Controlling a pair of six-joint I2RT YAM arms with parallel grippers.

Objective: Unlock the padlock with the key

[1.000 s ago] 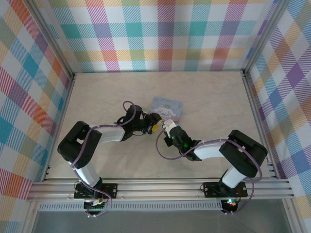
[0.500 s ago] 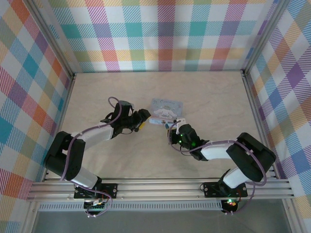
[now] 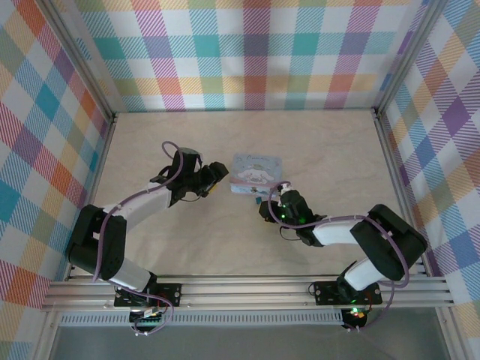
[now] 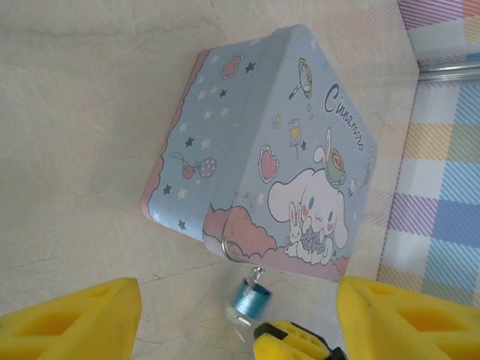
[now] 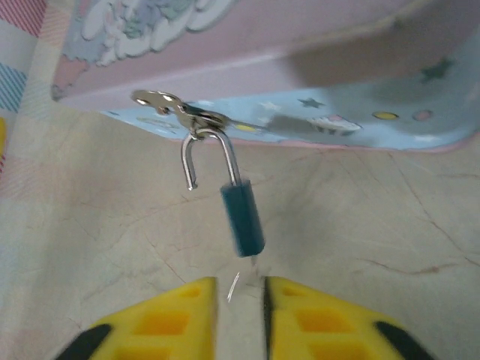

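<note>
The padlock [image 5: 241, 214], a small blue-green cylinder, hangs by its shackle from the hasp of the pale blue cartoon tin [image 3: 255, 169]. One leg of the shackle stands free of the body. The thin key [image 5: 253, 264] pokes out below the body, blurred. My right gripper [image 5: 240, 291] sits just under it, its yellow fingers [image 5: 172, 315] slightly apart and gripping nothing. My left gripper [image 3: 217, 174] waits wide open left of the tin. In the left wrist view the padlock [image 4: 250, 297] hangs between my left gripper's [image 4: 238, 324] fingers.
The tin [image 4: 262, 135] lies flat on the beige marbled table [image 3: 330, 150], mid-table. Plaid walls [image 3: 247, 52] and metal frame rails close in the back and both sides. One right finger [image 4: 294, 343] shows at the bottom of the left wrist view.
My left gripper has drawn back to the left, away from the tin, and opened wider. My right gripper has opened off the key. The tin lies flat again.
</note>
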